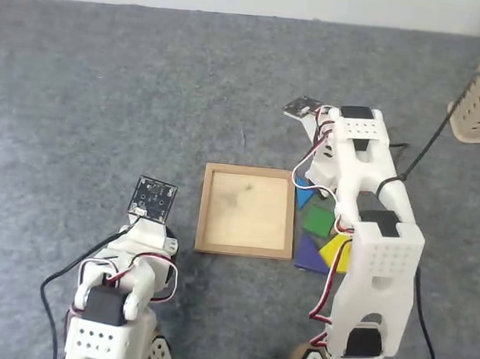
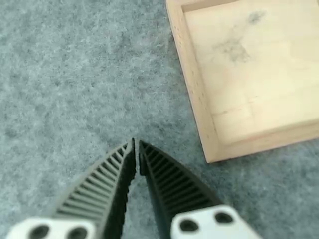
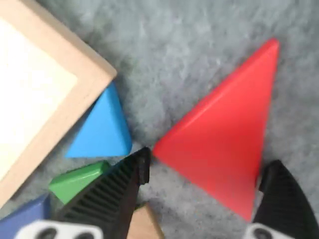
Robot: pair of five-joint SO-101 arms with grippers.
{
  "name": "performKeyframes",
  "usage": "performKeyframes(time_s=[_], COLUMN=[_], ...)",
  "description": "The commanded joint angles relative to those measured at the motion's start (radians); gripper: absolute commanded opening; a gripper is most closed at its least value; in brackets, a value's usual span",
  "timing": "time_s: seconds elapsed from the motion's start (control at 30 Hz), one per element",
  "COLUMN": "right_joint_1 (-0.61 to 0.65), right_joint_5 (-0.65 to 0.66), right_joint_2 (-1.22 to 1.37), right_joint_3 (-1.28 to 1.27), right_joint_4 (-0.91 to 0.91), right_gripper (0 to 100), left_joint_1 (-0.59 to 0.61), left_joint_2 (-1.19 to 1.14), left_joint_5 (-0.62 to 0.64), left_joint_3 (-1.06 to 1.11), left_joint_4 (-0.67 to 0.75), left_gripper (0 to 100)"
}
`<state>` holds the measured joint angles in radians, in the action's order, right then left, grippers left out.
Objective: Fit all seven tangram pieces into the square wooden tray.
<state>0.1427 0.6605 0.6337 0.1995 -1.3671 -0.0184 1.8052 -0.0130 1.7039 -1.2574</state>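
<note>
Red triangle (image 3: 224, 134) flat, tip away from R gripper (image 3: 209, 160)

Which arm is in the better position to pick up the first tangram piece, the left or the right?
Right. The right gripper is open over the red triangle, with other pieces close by. The left gripper is shut over bare carpet on the opposite side of the tray.

A grey felt-covered table (image 1: 105, 94) bears the wooden tray (image 1: 243, 249) and coloured pieces (image 1: 318, 221).
</note>
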Motion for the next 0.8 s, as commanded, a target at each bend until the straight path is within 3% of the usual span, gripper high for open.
performKeyframes(time_s=[0.0,0.17,0.4,0.63,0.77], right_joint_1=[-0.007,-0.007,-0.016,-0.021,0.002], right_joint_5=[0.005,-0.071,-0.176,-0.404,-0.459], right_joint_2=[-0.010,-0.015,-0.033,-0.177,-0.246], right_joint_3=[-0.028,-0.021,-0.025,-0.020,-0.026], right_joint_4=[-0.013,-0.010,-0.019,0.018,0.033], right_gripper=[27.5,17.4,24.4,24.6,24.6], left_joint_1=[0.002,0.002,0.002,0.002,0.002], left_joint_2=[0.021,0.021,0.021,0.021,0.021], left_joint_5=[0.006,0.006,0.006,0.006,0.006], left_joint_3=[-0.019,-0.019,-0.019,-0.019,-0.019], left_joint_4=[-0.006,-0.006,-0.006,-0.006,-0.006], left_gripper=[1,1,1,1,1])
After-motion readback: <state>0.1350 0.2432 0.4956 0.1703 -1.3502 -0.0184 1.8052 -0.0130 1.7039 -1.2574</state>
